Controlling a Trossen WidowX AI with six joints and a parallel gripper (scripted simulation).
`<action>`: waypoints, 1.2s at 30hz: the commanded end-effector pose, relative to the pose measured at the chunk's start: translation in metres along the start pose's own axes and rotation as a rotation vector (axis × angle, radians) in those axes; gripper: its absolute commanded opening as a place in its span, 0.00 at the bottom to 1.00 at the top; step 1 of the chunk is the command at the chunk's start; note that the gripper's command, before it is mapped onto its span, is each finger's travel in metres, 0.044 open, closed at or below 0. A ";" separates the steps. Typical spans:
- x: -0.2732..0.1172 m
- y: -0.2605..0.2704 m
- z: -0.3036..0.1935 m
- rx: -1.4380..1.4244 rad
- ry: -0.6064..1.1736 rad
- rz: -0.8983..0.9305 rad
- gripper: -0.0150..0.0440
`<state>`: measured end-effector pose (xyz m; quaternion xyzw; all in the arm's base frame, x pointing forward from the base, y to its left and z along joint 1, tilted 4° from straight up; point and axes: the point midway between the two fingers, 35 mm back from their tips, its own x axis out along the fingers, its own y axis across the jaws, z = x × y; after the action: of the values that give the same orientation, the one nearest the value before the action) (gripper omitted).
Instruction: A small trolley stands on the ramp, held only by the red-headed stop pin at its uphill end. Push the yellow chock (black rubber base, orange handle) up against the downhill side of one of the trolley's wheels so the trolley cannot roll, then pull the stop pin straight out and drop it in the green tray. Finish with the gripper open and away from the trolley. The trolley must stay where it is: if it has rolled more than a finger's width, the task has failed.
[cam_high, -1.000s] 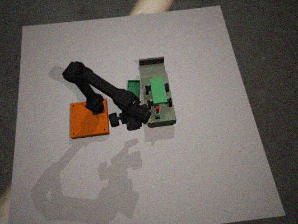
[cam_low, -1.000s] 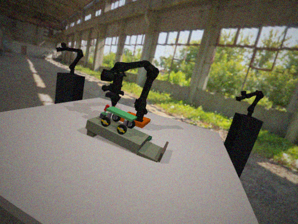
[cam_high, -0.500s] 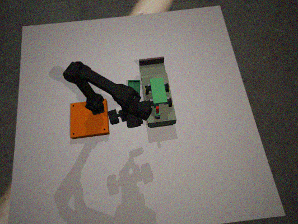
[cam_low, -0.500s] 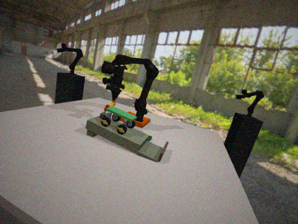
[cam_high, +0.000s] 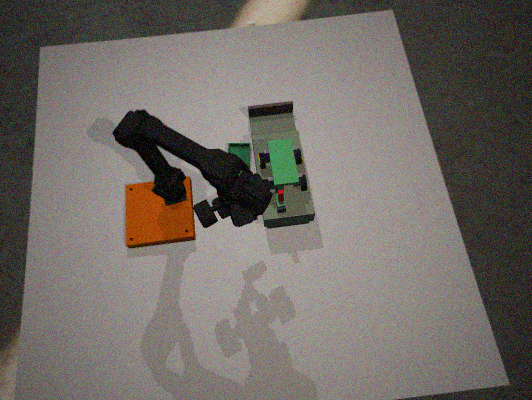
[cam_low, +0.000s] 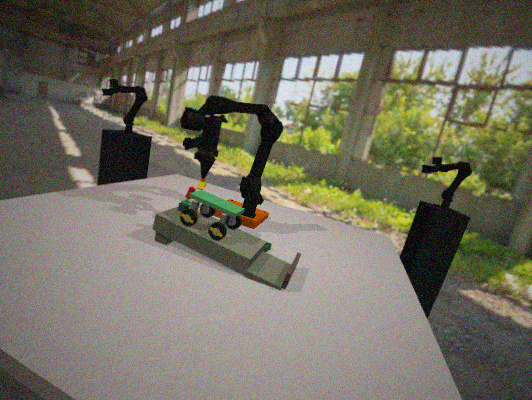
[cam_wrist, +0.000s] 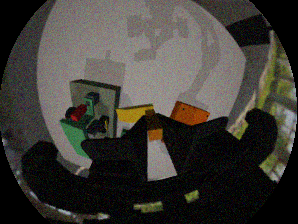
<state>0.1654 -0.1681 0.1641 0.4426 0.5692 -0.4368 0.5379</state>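
Note:
My gripper (cam_low: 203, 178) (cam_wrist: 150, 116) is shut on the orange handle of the yellow chock (cam_low: 201, 185) (cam_wrist: 131, 115). It holds the chock in the air beside the ramp's uphill end, on the arm's side; the arm hides it in the top view. The green trolley (cam_high: 283, 161) (cam_low: 216, 203) (cam_wrist: 75, 136) stands on the grey ramp (cam_high: 300, 214) (cam_low: 240, 246) (cam_wrist: 80, 90). The red-headed stop pin (cam_high: 281, 195) (cam_low: 190, 192) (cam_wrist: 78, 112) stands at the trolley's uphill end. The green tray (cam_high: 239, 145) (cam_low: 268, 246) lies beside the ramp, partly hidden by the arm in the top view.
The orange base plate (cam_high: 145, 220) (cam_low: 260, 218) (cam_wrist: 191, 114) lies under the arm. A dark end board (cam_high: 270, 109) (cam_low: 291, 271) stands across the ramp's low end. Two other black arms on pedestals stand beyond the table in the exterior view.

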 end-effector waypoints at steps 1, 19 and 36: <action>-0.001 0.001 0.000 -0.141 0.000 0.003 0.25; -0.001 0.001 0.000 -0.750 -0.003 0.004 0.25; -0.001 0.001 0.000 -1.280 -0.005 0.004 0.25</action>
<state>0.1657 -0.1683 0.1646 0.0627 0.7157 -0.0413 0.6944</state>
